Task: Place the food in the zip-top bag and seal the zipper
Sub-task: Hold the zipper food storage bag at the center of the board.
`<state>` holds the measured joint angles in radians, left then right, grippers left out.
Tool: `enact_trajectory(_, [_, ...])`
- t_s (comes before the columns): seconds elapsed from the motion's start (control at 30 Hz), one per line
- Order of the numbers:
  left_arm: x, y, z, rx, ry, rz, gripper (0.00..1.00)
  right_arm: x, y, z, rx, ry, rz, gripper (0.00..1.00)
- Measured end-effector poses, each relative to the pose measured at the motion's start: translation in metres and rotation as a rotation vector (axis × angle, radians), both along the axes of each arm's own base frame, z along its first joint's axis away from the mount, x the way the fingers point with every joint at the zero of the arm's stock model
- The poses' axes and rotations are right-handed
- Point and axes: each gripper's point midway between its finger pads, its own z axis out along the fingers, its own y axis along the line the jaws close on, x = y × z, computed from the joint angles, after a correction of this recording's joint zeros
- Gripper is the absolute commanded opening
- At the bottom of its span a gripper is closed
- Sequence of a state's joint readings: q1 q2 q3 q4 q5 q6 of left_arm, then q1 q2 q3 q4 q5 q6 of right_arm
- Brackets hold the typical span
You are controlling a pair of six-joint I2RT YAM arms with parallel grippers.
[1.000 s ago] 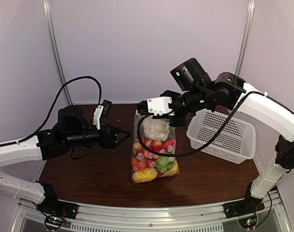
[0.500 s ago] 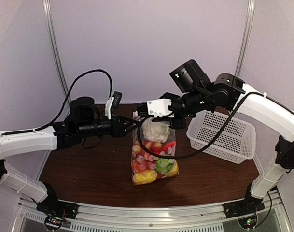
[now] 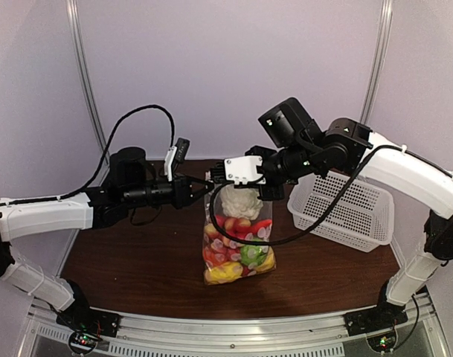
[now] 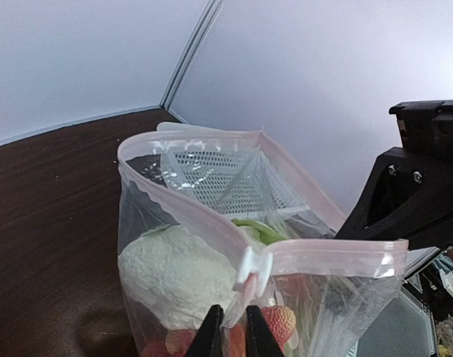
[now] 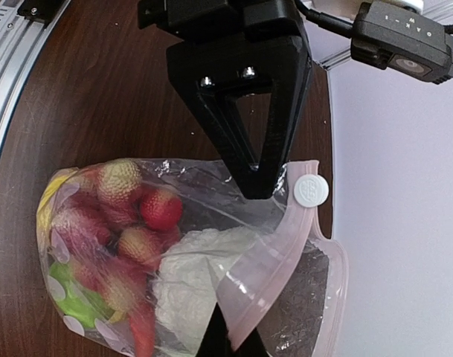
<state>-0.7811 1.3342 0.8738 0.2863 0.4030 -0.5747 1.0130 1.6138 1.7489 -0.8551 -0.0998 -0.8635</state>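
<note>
Your left gripper (image 4: pixel 233 321) sits with its jaws almost together, pinching the zipper (image 4: pixel 338 256) (the pink strip along the mouth) just beside the white slider (image 5: pixel 310 191). Your right gripper (image 5: pixel 220 342) is clamped tight on the same strip further along, holding that end up. Between the two grips the mouth gapes open in a loop.

The zip-top bag (image 3: pixel 237 238) stands upright near the middle of the dark wooden table (image 3: pixel 137 260), hanging from both grippers with its bottom on the tabletop. The food is inside it: a white cauliflower (image 4: pixel 174 271) on top, red strawberries (image 5: pixel 161 208) below, and a green pepper (image 3: pixel 251 253) and long yellow pieces (image 3: pixel 225 269) at the bottom. The white mesh basket (image 3: pixel 345 212) sits near the bag, on its right.
</note>
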Motion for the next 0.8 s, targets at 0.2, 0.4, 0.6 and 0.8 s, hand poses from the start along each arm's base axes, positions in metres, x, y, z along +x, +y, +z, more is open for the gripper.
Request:
enact_trajectory(0.2, [0.001,0.0,0.0,0.001,-0.007,0.002,0.0,0.003,-0.003,-0.001,0.004,0.022,-0.011,0.39])
enact_trajectory(0.4, [-0.004,0.007,0.01,0.019,-0.068,0.003,0.0,0.03,-0.022,0.022,0.053,0.143,-0.026,0.46])
enact_trajectory(0.6, [-0.019,0.024,0.039,0.066,-0.175,-0.009,0.0,0.028,-0.02,0.048,0.134,0.235,-0.004,0.55])
enact_trajectory(0.8, [-0.025,0.024,0.068,0.112,-0.219,-0.027,0.0,0.003,-0.004,0.086,0.291,0.339,0.083,0.59])
